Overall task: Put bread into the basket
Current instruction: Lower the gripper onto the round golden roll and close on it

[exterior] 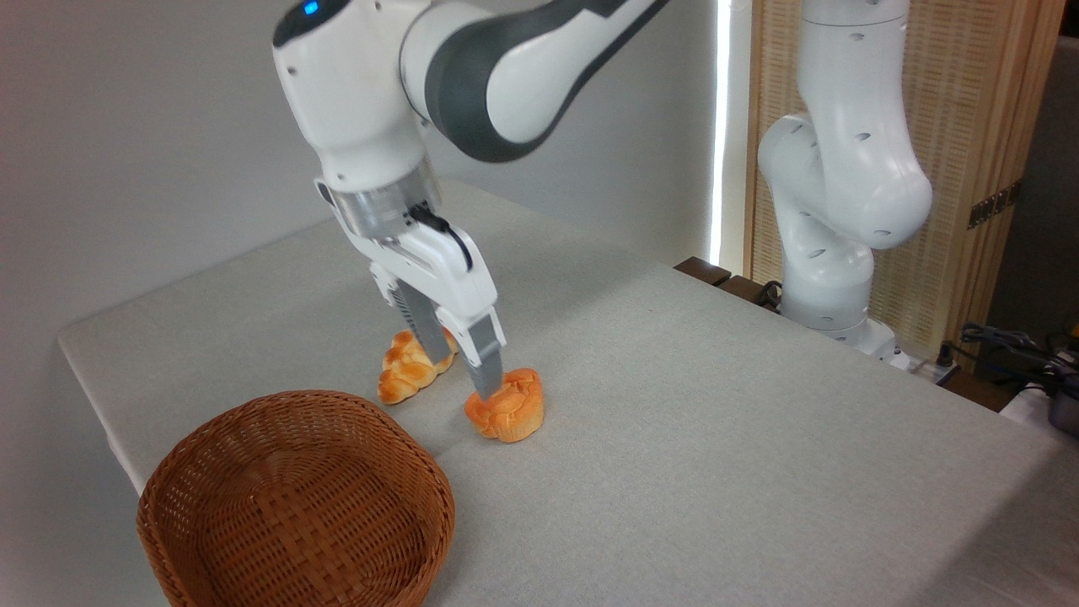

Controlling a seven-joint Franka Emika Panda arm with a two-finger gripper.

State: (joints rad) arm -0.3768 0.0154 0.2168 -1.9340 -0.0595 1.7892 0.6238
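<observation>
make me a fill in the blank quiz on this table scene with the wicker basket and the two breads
1. The round brown woven wicker basket holds ____ pieces of bread.
2. The gripper has one fingertip down at the small lumpy orange ____.
3. The long braided golden loaf lies partly ____ the gripper's fingers.
4. Both breads rest on the grey ____.

Missing words: no; bun; behind; table
</observation>
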